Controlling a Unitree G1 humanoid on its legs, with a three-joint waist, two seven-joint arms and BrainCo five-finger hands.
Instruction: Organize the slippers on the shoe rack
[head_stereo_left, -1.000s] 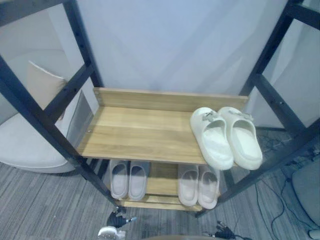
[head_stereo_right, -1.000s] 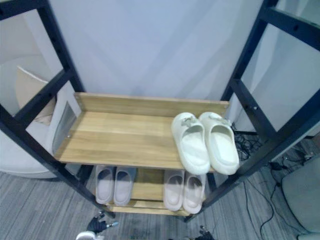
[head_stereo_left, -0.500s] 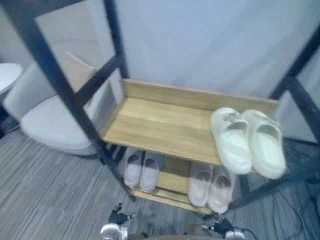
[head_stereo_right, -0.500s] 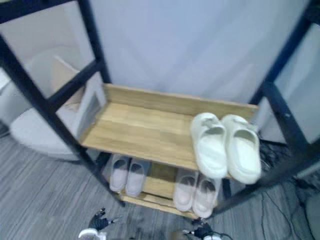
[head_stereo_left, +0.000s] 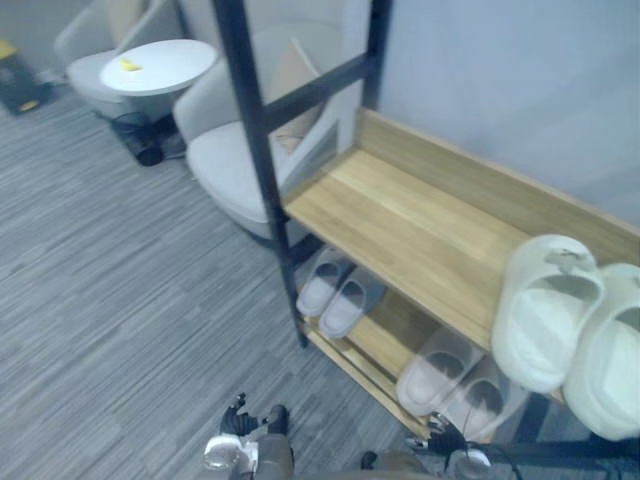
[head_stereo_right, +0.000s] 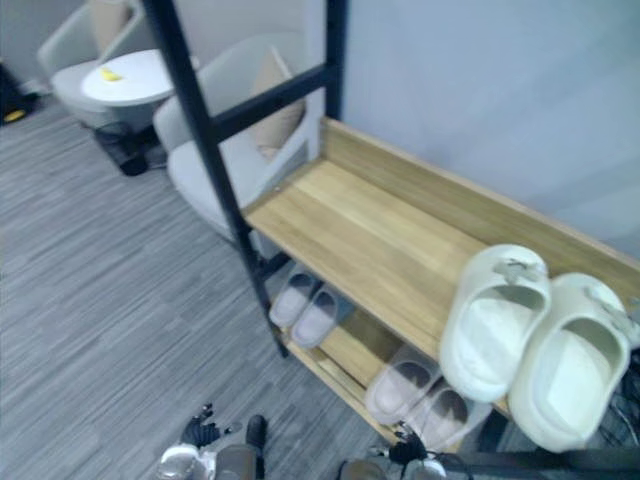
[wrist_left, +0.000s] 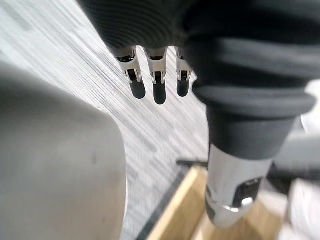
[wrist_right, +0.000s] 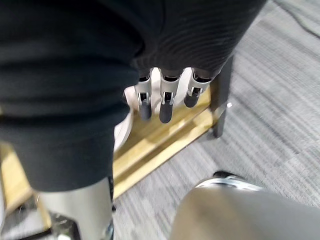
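- Left hand (wrist_left: 159, 89): fingers straight, empty, down over the floor (head_stereo_left: 120, 300).
- Right hand (wrist_right: 166, 102): fingers straight, empty, low by the rack's (head_stereo_left: 400, 215) bottom shelf.
- White slippers (head_stereo_right: 495, 330): side by side, right end of the top shelf.
- Grey pair (head_stereo_left: 322, 285) and second pair (head_stereo_left: 435, 370): bottom shelf.
- Chair (head_stereo_left: 225, 160), table (head_stereo_left: 160, 65): left of the rack.

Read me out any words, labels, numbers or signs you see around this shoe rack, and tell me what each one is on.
No text can be read anywhere in these views.
White slippers, top shelf: a strap ornament, too small to tell if lettered.
Yellow item on the round table: too small to read.
Shoe rack and lower slippers: no marks visible.
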